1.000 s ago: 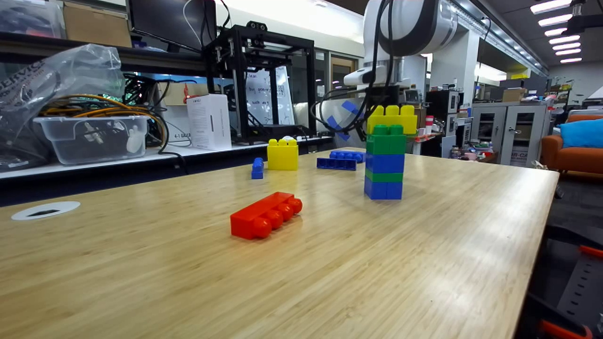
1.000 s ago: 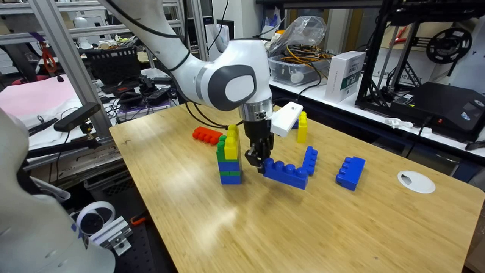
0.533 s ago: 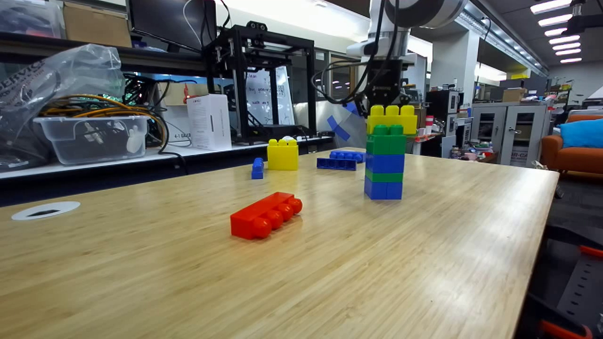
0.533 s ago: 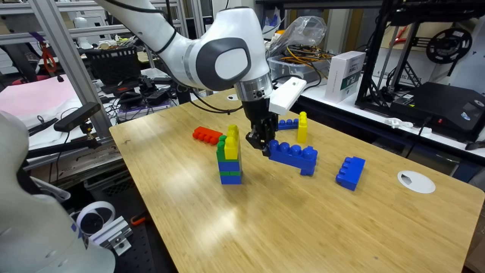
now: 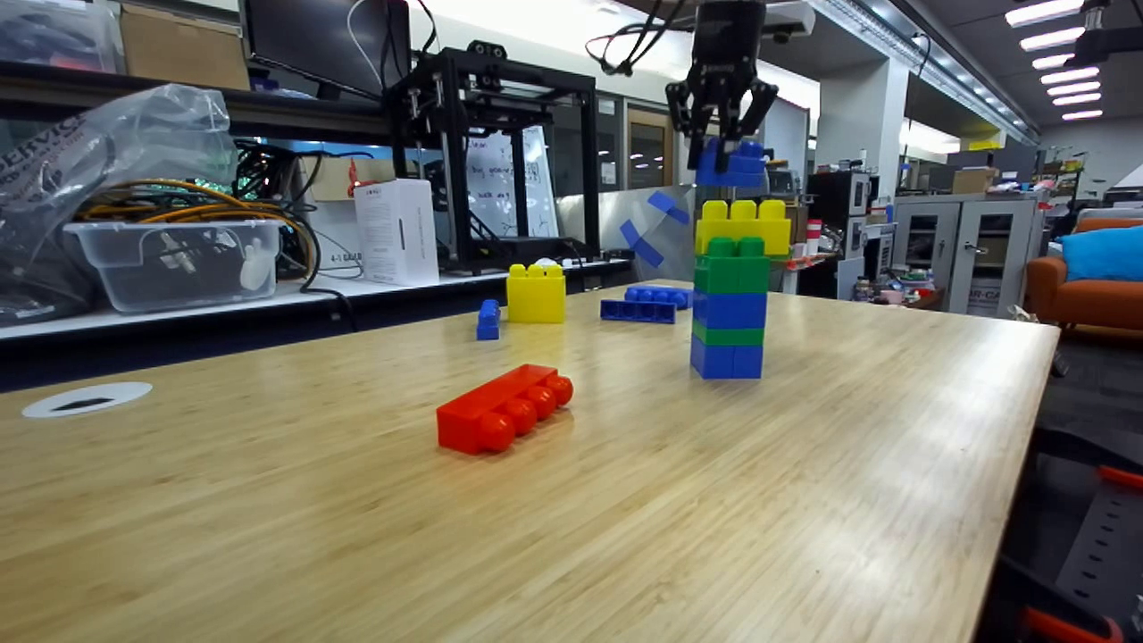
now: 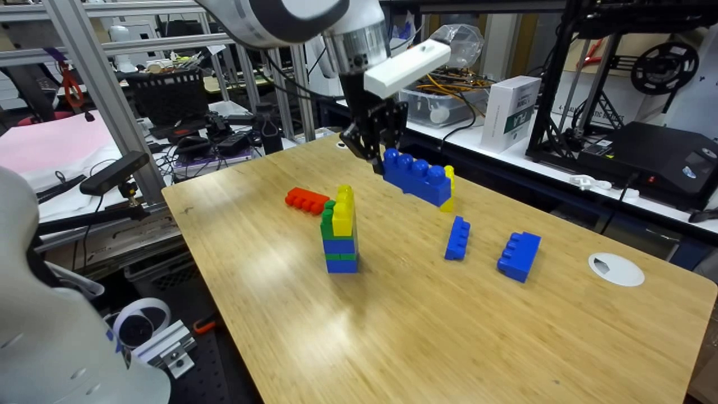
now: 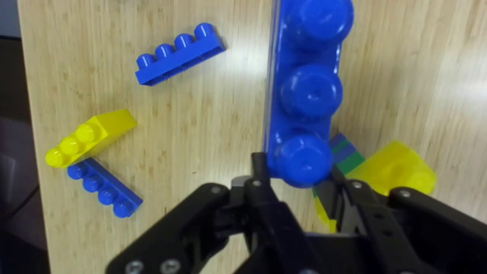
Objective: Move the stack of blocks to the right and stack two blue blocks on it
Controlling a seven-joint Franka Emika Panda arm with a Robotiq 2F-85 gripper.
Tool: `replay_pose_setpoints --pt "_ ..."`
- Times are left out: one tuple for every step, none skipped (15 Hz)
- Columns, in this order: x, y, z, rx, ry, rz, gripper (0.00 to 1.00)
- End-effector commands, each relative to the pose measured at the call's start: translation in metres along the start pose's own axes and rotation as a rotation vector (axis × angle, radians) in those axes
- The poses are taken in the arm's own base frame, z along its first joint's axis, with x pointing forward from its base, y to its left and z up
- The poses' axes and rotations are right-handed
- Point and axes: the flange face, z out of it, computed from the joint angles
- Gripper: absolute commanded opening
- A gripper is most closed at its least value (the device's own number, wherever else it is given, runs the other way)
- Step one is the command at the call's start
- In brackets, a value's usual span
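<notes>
The gripper [image 7: 297,167] is holding a blue block [image 6: 419,182] by one end above the table [image 6: 437,331], where the stack [image 6: 340,246] is standing upright at that block's 8 o'clock in an exterior view.

I can count one tower of stacked bricks [image 6: 339,231], one red brick [image 6: 307,200], one lone yellow brick [image 5: 536,298], and, outside the tower, four blue bricks [image 6: 416,184] [image 6: 457,239] [image 6: 520,256] [image 7: 111,182] in all.
</notes>
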Motion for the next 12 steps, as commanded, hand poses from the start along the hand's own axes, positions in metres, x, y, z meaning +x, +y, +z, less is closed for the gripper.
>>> replay_pose_setpoints --pt "0.005 0.011 -0.042 0.036 0.045 0.139 0.10" --pt "0.008 0.013 -0.052 0.044 0.046 0.179 0.10" --pt "0.011 0.016 -0.061 0.050 0.042 0.213 0.10" --pt "0.015 0.018 -0.067 0.056 0.044 0.246 0.10" --pt "0.020 0.021 -0.072 0.067 0.049 0.274 0.10" --pt "0.024 0.023 -0.072 0.081 0.058 0.294 0.10" --pt "0.030 0.025 -0.074 0.099 0.075 0.311 0.10" --pt "0.036 0.026 -0.075 0.114 0.089 0.326 0.10" --pt "0.044 0.026 -0.075 0.128 0.103 0.338 0.10" --pt "0.049 0.027 -0.075 0.143 0.113 0.349 0.10" --pt "0.056 0.028 -0.075 0.160 0.119 0.357 0.10" --pt "0.061 0.028 -0.073 0.183 0.119 0.360 0.10"
